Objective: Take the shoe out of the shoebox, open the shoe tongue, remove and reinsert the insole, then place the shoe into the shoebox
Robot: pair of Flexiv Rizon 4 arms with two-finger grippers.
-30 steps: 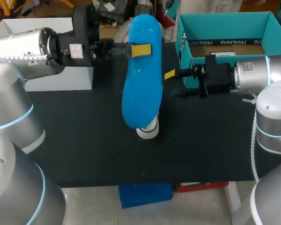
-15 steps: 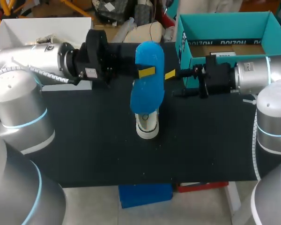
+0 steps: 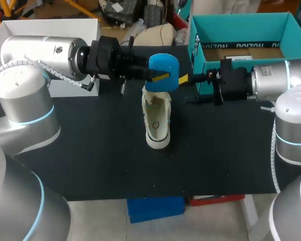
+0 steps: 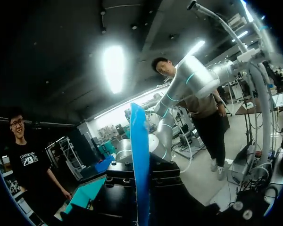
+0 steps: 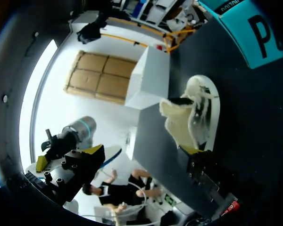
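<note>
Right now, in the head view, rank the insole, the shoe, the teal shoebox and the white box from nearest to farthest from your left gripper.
1. blue insole: clamped in the left gripper.
2. white shoe: close by, just on my side of it.
3. teal shoebox: to its right, near wall not far off.
4. white box: far left, behind the left arm.

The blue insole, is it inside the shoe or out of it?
Out. The left gripper holds the blue insole above the white shoe's far end, and the shoe's opening shows no blue.
</note>
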